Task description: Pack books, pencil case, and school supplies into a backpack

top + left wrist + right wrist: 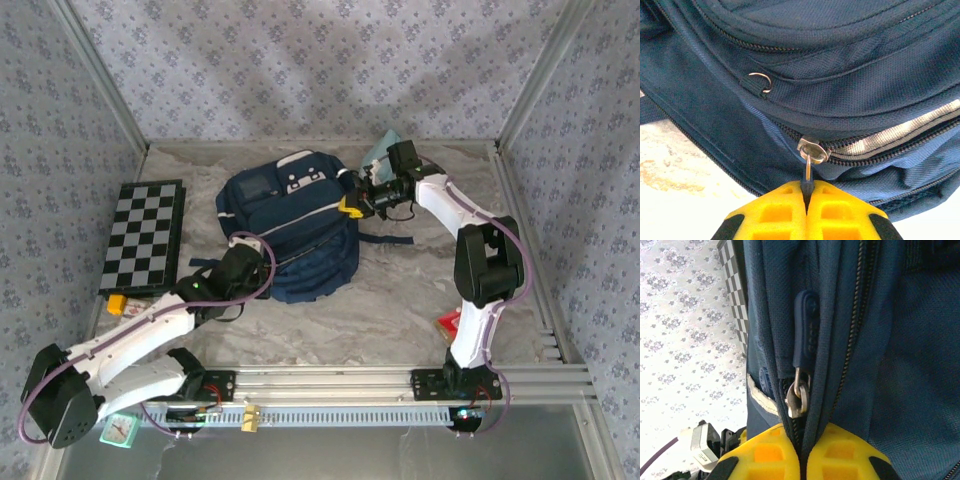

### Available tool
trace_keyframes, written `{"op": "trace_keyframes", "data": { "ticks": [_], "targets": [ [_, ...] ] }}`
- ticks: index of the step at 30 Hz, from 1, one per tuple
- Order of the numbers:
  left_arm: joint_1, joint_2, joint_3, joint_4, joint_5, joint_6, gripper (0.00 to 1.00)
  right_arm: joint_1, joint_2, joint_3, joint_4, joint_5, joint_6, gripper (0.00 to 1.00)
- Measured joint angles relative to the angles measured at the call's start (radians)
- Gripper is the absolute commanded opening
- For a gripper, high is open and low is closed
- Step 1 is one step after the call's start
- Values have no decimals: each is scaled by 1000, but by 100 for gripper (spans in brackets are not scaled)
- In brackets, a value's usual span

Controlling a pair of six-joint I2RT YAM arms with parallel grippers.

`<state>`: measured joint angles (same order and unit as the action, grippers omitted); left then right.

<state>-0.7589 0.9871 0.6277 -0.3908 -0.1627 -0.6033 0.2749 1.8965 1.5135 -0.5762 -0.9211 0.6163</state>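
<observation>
The navy backpack [290,225] lies flat in the middle of the table. My left gripper [807,192] is at its near left corner and is shut on the thin pull of a metal zipper slider [812,149]. My right gripper [804,447] is at the backpack's right edge [352,205]. It is shut on the fabric fold along a zipper, just below another slider [797,397] with a navy tab [805,330]. The teal pencil case [380,150] lies behind the right gripper. The red packet of school supplies [450,320] sits by the right arm's base. The books are out of view.
A black-and-white checkered board [145,235] lies left of the backpack, with a small yellow object [117,303] at its near corner. A dark strap [385,240] trails to the right of the backpack. Aluminium frame posts and patterned walls close in the table.
</observation>
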Motion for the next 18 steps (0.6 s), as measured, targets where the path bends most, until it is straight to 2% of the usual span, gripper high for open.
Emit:
{"op": "trace_keyframes", "data": {
  "ticks": [3, 5, 12, 18],
  "targets": [
    [-2, 0, 0, 19, 20, 6, 0, 9, -10, -22, 34, 16, 23, 53],
    [-2, 5, 0, 26, 23, 8, 0, 20, -42, -66, 83, 39, 51, 59],
    [-9, 71, 6, 34, 36, 27, 0, 137, -209, -249, 254, 153, 217, 69],
    [-9, 83, 28, 34, 35, 42, 0, 247, -270, -342, 389, 288, 365, 68]
  ]
}}
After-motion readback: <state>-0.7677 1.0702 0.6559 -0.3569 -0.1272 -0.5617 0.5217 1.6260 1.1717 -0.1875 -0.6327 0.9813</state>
